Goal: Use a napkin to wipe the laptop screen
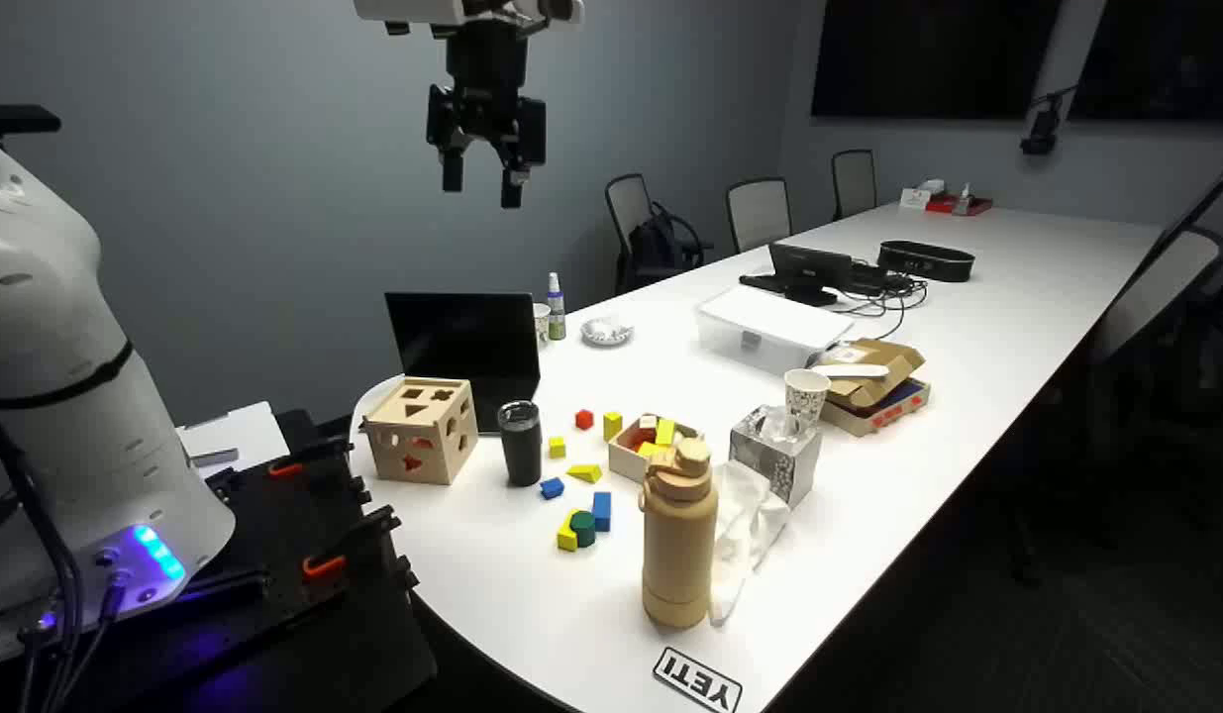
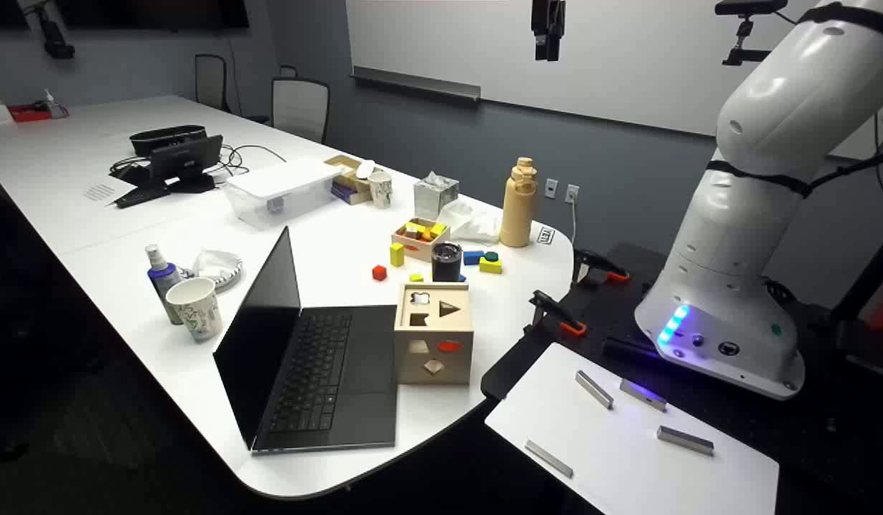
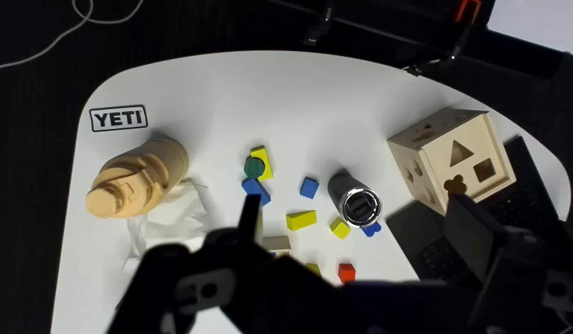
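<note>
The laptop screen (image 1: 462,337) is dark and blank, standing open in both exterior views (image 2: 262,322); the wrist view shows the laptop's keyboard (image 3: 444,260). Two white crumpled papers could be the napkin; I cannot tell which. A small one (image 1: 608,327) (image 2: 216,263) sits on a patterned plate behind the laptop. A larger, spread-out one (image 1: 748,520) lies between the tan bottle and the tissue box; it also shows in the wrist view (image 3: 182,215). My gripper (image 1: 482,188) is open and empty, high above the table (image 2: 548,54), fingers pointing down (image 3: 358,204).
A wooden cube (image 1: 421,431) stands against the laptop's base, with a black tumbler (image 1: 521,444) beside it. Several colored blocks (image 1: 585,473) lie around a small wooden box (image 1: 631,458). The tan bottle (image 1: 678,535), tissue box (image 1: 775,456), paper cup (image 2: 194,307) and spray bottle (image 2: 166,282) stand upright.
</note>
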Available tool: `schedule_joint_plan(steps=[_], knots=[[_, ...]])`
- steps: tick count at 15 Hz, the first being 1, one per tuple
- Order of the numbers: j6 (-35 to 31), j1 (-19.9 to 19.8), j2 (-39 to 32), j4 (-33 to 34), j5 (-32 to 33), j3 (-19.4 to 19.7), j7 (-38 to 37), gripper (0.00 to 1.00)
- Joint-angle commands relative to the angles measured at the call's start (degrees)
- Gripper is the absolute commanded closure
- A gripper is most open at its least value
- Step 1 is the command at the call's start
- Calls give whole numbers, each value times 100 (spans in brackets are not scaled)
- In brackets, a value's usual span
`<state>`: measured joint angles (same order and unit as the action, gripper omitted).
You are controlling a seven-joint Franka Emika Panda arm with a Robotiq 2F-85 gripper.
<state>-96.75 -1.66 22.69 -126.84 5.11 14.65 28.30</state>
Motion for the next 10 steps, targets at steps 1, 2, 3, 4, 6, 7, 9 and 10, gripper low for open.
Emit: schedule_joint_plan(steps=[1,2,3,4,6,7,9,10], knots=[[10,-94,-13,12,-31,-80,29,0],[10,-94,-13,12,-31,-80,29,0],[-258,-65,-276,91,-110,-80,-65,0],[-478,-31,-453,137,-209,-84,-112,0],[-1228,25,-1041,233,-405,-174,-326,0],[-1645,36,-1347,272,-498,-241,-420,0],[-2434,16,-1984,379,-573,-408,-574,0],[-2849,-16,-2340,446,-527,-500,-695,0]])
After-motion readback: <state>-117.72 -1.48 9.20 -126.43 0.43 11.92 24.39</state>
